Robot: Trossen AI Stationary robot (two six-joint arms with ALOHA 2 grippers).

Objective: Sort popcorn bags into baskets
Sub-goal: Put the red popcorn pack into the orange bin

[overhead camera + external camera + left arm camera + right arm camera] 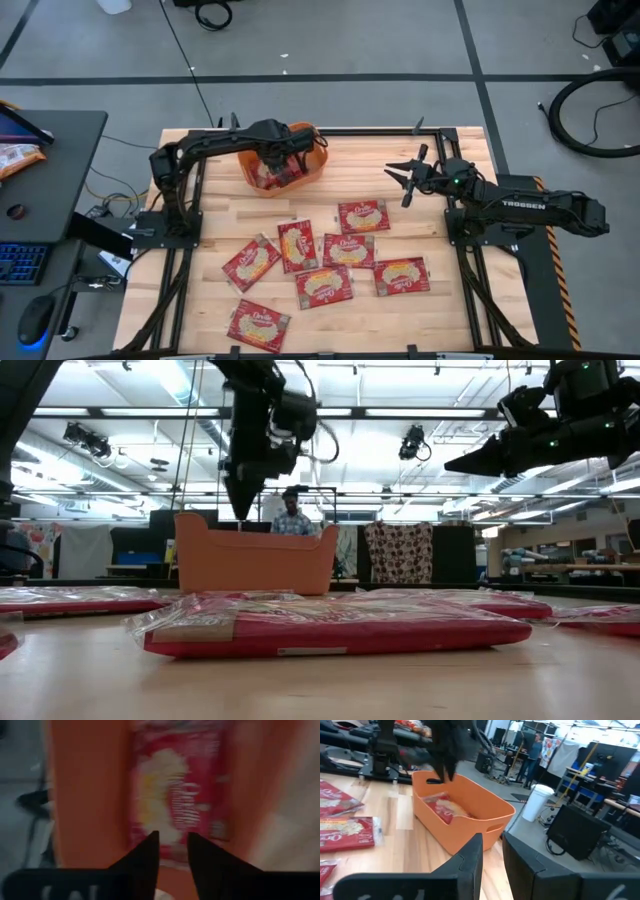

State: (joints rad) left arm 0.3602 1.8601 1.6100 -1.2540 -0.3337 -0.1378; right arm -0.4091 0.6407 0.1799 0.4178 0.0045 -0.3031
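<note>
Seven popcorn bags (349, 250) lie flat on the table (440, 310), nearer the front than the orange basket (318, 164). The left gripper (268, 158) hangs over the basket, fingers a little apart, holding nothing. The right gripper (403, 172) waits with its fingers slightly open, and it is closer to the bags.

Red popcorn bags (349, 250) beside orange basket (318, 165)

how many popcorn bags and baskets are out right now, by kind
Popcorn bags loose on the table: 7
Popcorn bags visible inside the basket: at least 1, any beneath it are hidden
Orange baskets: 1
Total: 9 things in view, 8 bags and 1 basket
</note>
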